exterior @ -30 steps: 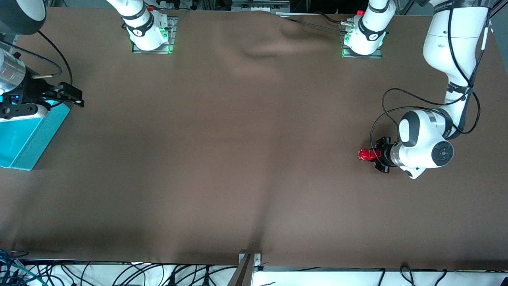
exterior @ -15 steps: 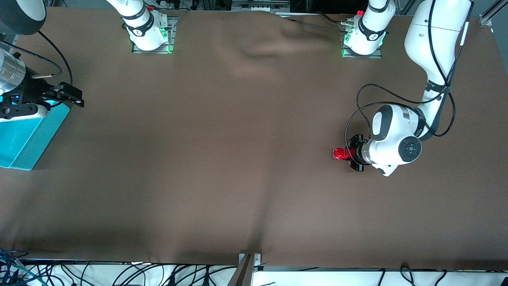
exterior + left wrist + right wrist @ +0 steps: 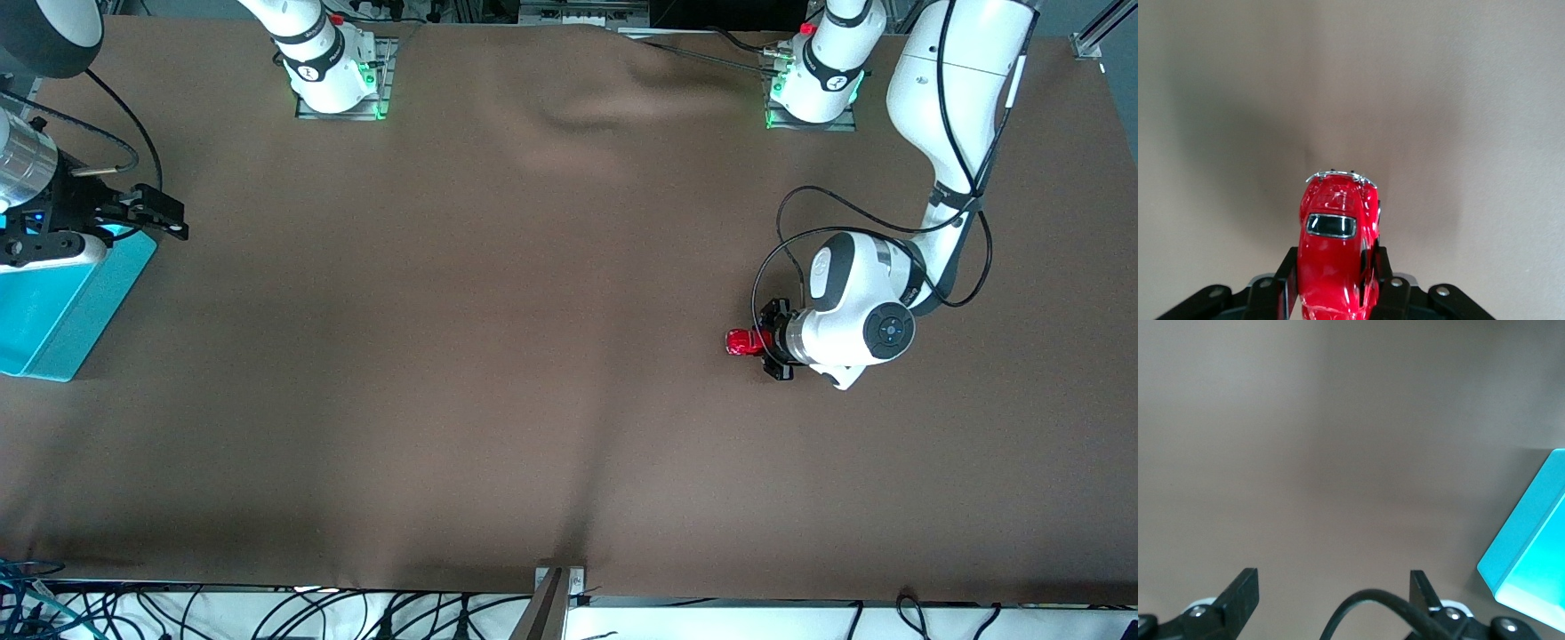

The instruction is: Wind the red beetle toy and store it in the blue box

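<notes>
The red beetle toy is small, glossy and red, with a dark window. My left gripper is shut on the toy's sides and holds it low over the brown cloth, toward the left arm's end of the table. The left wrist view shows the toy from above, between the black fingers. I cannot tell whether its wheels touch the cloth. The blue box lies at the right arm's end. My right gripper waits open and empty by the box's farther corner.
Brown cloth covers the whole table between the toy and the box, with a few soft folds. The arm bases stand along the table's farther edge. Cables hang below the table's nearer edge.
My left gripper has moved with the red toy across the cloth toward the right arm's end of the table. The right arm and the blue box have not moved.
</notes>
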Motion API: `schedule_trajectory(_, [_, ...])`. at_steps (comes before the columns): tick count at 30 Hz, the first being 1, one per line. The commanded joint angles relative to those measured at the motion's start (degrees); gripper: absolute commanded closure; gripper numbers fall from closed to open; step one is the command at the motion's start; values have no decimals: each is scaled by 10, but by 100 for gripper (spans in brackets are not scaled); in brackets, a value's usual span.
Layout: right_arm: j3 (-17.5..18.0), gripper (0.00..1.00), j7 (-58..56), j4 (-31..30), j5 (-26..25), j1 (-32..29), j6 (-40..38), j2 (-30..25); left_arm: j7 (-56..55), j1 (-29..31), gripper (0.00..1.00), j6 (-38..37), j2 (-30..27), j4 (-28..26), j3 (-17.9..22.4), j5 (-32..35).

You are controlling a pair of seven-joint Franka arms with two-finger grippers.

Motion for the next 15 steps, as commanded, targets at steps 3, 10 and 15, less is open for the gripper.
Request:
schedule_trajectory(3, [2, 0, -3, -3, 7, -1, 1, -5, 7, 2, 100, 27, 17, 4, 0, -14])
schedule_trajectory(10, [2, 0, -3, -3, 7, -2, 2, -5, 39, 3, 100, 27, 18, 3, 0, -12])
schedule_trajectory(15, [2, 0, -3, -3, 7, -1, 2, -4, 63, 11, 100, 27, 19, -3, 2, -10])
